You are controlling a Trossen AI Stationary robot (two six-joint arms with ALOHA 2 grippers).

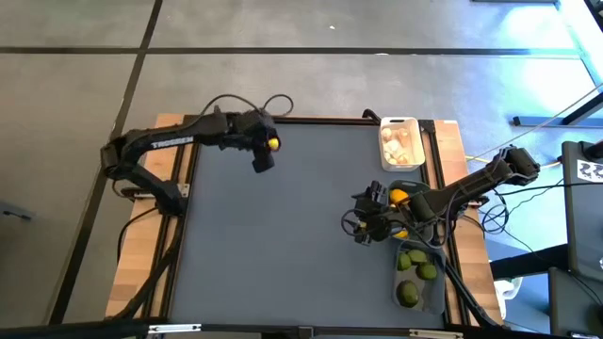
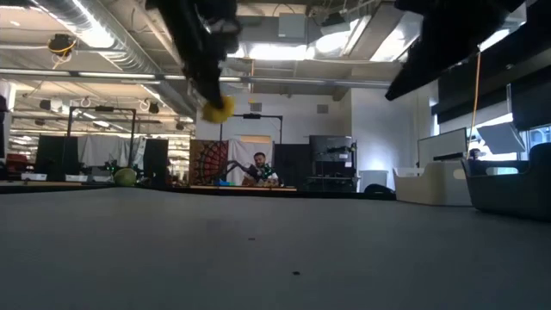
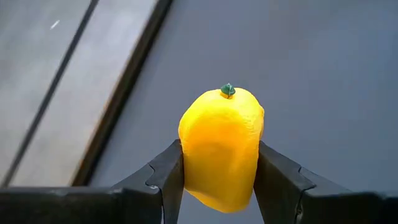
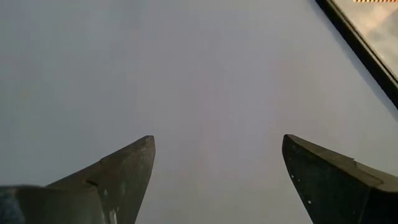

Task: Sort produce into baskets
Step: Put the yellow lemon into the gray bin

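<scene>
My left gripper (image 1: 268,149) is over the table's far left part, shut on a yellow lemon (image 1: 273,143), which also shows in the low view (image 2: 217,108) and the left wrist view (image 3: 221,149). My right gripper (image 1: 352,226) is open and empty over the grey mat, left of the baskets; its fingers (image 4: 124,174) stand wide apart. At the right edge stand a white basket (image 1: 399,123) with garlic bulbs (image 1: 398,143), a dark basket (image 1: 415,188) with yellow-orange fruits (image 1: 400,196), and a translucent grey basket (image 1: 435,287) with limes (image 1: 415,268). My left gripper pinches the lemon's two opposite sides (image 3: 186,155) between its two fingers (image 3: 166,177). The fingers come from above, pointing down. The lemon's green stem tip (image 3: 227,91) points away from the wrist. The lemon hangs well clear of the table.
The grey mat (image 1: 283,245) is bare over its middle and left. Wooden strips (image 1: 132,273) border it on both sides. Cables (image 1: 254,102) loop off the left arm at the far edge. A person (image 2: 258,168) sits far behind the table.
</scene>
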